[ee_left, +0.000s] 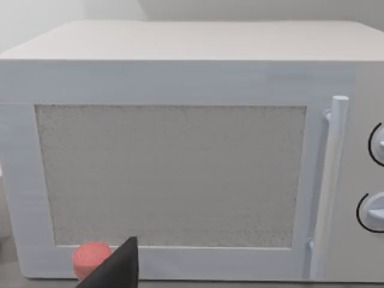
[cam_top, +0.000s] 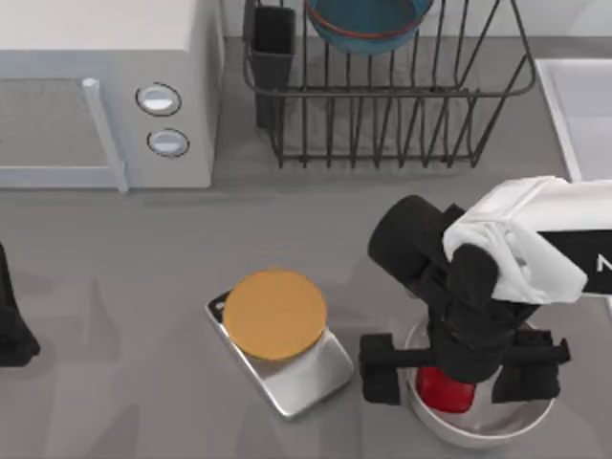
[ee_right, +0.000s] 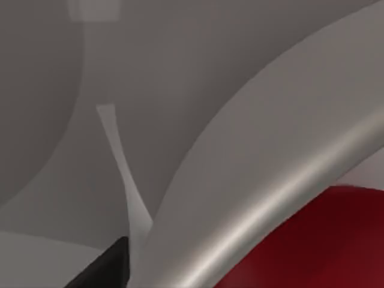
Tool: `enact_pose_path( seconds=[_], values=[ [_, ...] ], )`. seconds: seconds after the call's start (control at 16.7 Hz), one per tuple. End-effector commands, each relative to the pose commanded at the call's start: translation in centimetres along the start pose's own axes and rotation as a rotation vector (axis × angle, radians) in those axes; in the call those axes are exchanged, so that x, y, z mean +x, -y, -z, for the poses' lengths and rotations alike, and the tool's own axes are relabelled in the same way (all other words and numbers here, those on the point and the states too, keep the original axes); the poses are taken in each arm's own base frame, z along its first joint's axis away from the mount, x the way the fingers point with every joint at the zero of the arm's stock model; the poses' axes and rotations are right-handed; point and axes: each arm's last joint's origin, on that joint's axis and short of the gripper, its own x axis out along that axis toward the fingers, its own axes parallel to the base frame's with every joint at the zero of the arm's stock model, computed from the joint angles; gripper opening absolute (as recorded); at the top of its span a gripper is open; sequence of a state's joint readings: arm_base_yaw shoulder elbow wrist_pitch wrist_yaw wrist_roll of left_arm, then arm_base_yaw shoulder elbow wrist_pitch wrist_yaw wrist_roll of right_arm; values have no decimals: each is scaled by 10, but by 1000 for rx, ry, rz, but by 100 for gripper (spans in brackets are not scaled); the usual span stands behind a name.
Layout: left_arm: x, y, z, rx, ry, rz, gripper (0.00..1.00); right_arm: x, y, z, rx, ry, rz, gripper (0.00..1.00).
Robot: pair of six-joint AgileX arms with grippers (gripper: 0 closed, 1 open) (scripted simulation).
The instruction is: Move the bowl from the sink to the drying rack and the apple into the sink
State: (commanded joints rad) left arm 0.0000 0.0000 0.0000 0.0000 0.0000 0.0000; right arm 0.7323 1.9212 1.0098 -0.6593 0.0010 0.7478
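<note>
Our right tool (cam_top: 449, 375) hangs over the white bowl (cam_top: 478, 430) near the front right of the surface (cam_top: 143, 287), its two dark fingers spread wide to either side of the apple (cam_top: 445, 390), which sits inside that bowl; the fingers look released rather than clenched on the fruit. In the right wrist view the bowl's pale rim (ee_right: 270, 204) curves past with the red apple (ee_right: 312, 246) just beyond it. A fragment of a white letter shows on the arm's black casing at the picture's right edge, too cut off for us to read.

Just left of the white bowl lies a metal kitchen scale (cam_top: 296, 368) with an orange round disc (cam_top: 275, 314) on it. Behind, the drying rack (cam_top: 382, 105) already holds the teal bowl (cam_top: 368, 24), with the black utensil cup (cam_top: 273, 43) at its left end. The sink (cam_top: 579, 115) lies at the far right. A white microwave (cam_top: 105, 86) stands far left.

Our left arm is parked at the left edge (cam_top: 11, 330); we cannot tell the state of its tool.
</note>
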Motion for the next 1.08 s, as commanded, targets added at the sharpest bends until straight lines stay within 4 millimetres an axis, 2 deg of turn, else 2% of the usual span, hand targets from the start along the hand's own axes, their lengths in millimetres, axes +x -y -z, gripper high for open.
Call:
enact_pose_path(
  seconds=[0.66, 1.08],
  values=[
    [0, 0, 0, 0, 0, 0, 100, 0, 0, 0, 0, 0, 0, 2],
    [0, 0, 0, 0, 0, 0, 100, 0, 0, 0, 0, 0, 0, 0]
  ],
)
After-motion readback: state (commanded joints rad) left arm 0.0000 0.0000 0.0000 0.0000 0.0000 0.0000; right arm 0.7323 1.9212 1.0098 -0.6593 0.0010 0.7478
